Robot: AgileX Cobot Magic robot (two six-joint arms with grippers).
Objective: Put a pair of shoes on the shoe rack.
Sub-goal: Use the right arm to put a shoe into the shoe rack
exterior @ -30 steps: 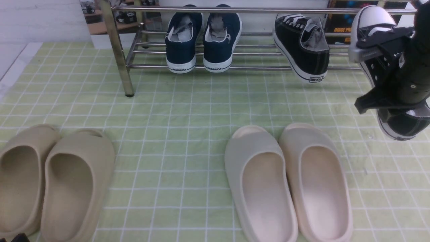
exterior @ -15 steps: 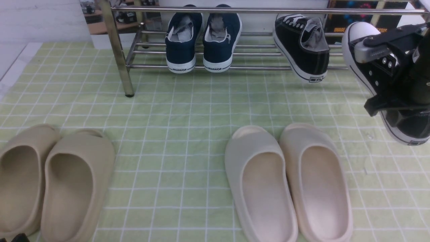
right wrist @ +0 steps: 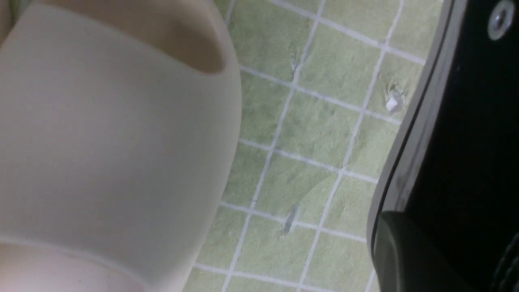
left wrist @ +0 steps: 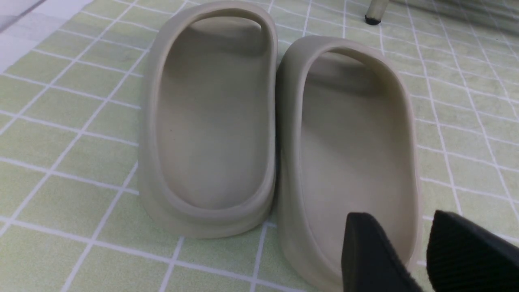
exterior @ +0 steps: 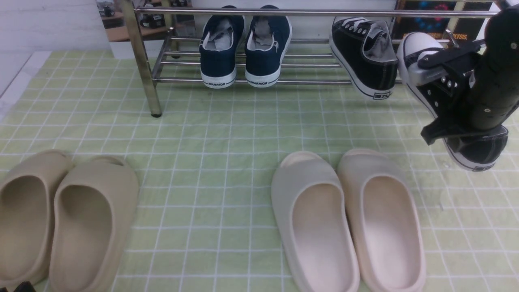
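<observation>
White wall (exterior: 48,24) upper left, green checked cloth (exterior: 227,134) throughout, beige slippers (exterior: 69,219) lower left, left gripper (left wrist: 399,227) jaws apart near them, shoe rack (exterior: 142,61) along top holding navy sneakers (exterior: 245,44) and one black sneaker (exterior: 365,56), cream slippers (exterior: 348,219) lower centre, right gripper (exterior: 454,97) clamped on second black sneaker (exterior: 478,150), clear of the cloth at right edge.

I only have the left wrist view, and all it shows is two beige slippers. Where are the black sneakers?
Observer: One black sneaker sits on the shoe rack, heel overhanging the front rod.
Operator: And the other?
Observer: The right gripper holds the second black sneaker lifted, toe cap toward the rack, just right of the first.
Operator: Anything else on the rack?
Observer: Navy Warrior sneakers, left of the black one.
</observation>
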